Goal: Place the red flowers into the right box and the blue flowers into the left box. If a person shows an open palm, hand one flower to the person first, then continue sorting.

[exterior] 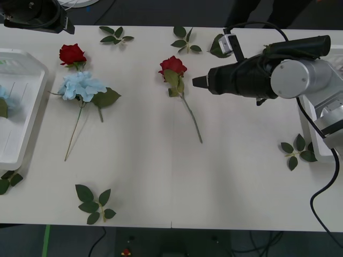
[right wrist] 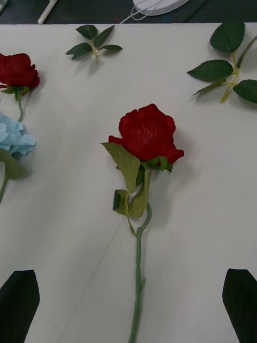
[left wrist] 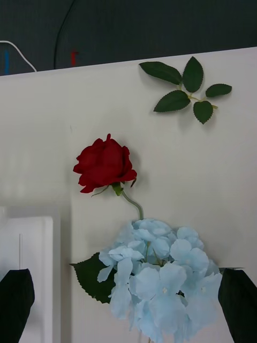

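White table, dark floor beyond its far edge.

Red rose lies flat mid-table, stem running toward the near edge. It sits just ahead of the right gripper, not touching. In the right wrist view the same rose lies centred between the two black fingertips, which stand wide apart at the corners with nothing between them. Right gripper is open and empty, hovering over the table with its arm reaching in from the right.

Second red rose lies far off to that gripper's front, near the left side of the table, its stem running under a pale blue hydrangea that overlaps it. In the left wrist view the hydrangea sits between the left gripper's spread black fingertips, rose just beyond it. Left gripper is also open, holding nothing; its arm sits at the far left corner.

Left box is beside that pair at the left table edge, with a bit of blue flower inside. Right box is mostly hidden under the right arm.

Loose leaf sprigs are scattered around the table.
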{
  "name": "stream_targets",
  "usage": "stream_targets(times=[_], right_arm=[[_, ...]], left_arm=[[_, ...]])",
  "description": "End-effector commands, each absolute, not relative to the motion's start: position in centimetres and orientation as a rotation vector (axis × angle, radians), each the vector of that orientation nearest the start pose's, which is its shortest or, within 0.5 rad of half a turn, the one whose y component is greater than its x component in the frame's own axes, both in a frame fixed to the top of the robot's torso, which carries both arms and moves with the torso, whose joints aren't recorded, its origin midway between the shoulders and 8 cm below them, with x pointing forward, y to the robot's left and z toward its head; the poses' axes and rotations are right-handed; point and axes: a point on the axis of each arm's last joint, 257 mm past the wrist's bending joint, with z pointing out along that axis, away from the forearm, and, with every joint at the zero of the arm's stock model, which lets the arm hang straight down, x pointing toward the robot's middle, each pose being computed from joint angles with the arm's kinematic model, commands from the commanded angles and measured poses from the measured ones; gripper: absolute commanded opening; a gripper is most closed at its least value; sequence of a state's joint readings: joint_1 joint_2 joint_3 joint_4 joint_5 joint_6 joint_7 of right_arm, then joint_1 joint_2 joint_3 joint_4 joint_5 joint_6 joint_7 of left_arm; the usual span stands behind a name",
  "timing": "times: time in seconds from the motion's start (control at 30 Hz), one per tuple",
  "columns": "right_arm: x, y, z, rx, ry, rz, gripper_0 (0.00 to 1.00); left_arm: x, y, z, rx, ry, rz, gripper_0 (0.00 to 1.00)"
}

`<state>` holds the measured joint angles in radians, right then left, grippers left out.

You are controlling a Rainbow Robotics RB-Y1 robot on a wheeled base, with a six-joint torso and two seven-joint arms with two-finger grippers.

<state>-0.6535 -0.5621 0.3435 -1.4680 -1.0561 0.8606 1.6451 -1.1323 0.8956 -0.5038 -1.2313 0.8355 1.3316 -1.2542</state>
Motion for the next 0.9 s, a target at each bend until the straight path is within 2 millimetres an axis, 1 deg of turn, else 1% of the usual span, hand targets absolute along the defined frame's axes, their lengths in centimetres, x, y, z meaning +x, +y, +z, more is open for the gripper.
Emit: stream_targets(times=[0.03,0.07,0.13,0.17,0.2,0.3,0.4,0.5,0.53,0.57,0.63,0.7,0.73,0.87,0.9], right_arm=[[60.3,-5.3,-13.7,-0.487,2.055,0.584,1.00],[60.6,-5.2,-13.9,-0.475,2.064,0.573,1.00],[61.0,-4.8,-14.3,-0.452,2.078,0.555,1.00],[61.1,-4.7,-14.4,-0.444,2.081,0.551,1.00],[61.4,-4.5,-14.4,-0.432,2.084,0.542,1.00],[61.7,-4.1,-14.8,-0.406,2.097,0.521,1.00],[62.2,-3.6,-15.1,-0.376,2.109,0.492,1.00],[62.7,-3.2,-15.7,-0.356,2.122,0.453,1.00],[62.9,-3.1,-16.0,-0.344,2.126,0.440,1.00],[63.1,-3.0,-16.0,-0.341,2.125,0.430,1.00],[63.7,-2.9,-16.4,-0.327,2.128,0.378,1.00],[64.2,-2.6,-16.7,-0.304,2.129,0.350,1.00],[64.4,-2.7,-17.2,-0.296,2.137,0.334,1.00],[65.6,-1.7,-17.5,-0.253,2.131,0.304,1.00],[65.8,-1.7,-17.8,-0.245,2.135,0.300,1.00]], left_arm=[[64.9,29.1,1.5,0.176,2.266,0.134,1.00],[65.0,29.0,1.7,0.175,2.257,0.128,0.99],[65.1,28.9,2.2,0.174,2.247,0.118,0.86],[65.1,28.8,2.3,0.175,2.246,0.117,0.84],[65.0,28.7,2.4,0.178,2.244,0.111,0.81],[64.6,28.3,2.6,0.188,2.250,0.111,0.81],[63.3,28.8,2.4,0.172,2.300,0.123,0.81],[61.3,29.6,2.6,0.155,2.371,0.136,0.80],[60.3,29.8,2.5,0.148,2.405,0.142,0.80],[59.7,29.9,2.4,0.148,2.424,0.145,0.80],[57.8,30.1,1.4,0.146,2.499,0.156,0.80],[56.8,30.3,0.6,0.150,2.527,0.143,0.81],[56.4,30.2,0.2,0.158,2.525,0.129,0.80],[54.6,30.6,-2.8,0.178,2.501,0.064,0.80],[54.3,30.6,-3.2,0.184,2.494,0.058,0.80]])
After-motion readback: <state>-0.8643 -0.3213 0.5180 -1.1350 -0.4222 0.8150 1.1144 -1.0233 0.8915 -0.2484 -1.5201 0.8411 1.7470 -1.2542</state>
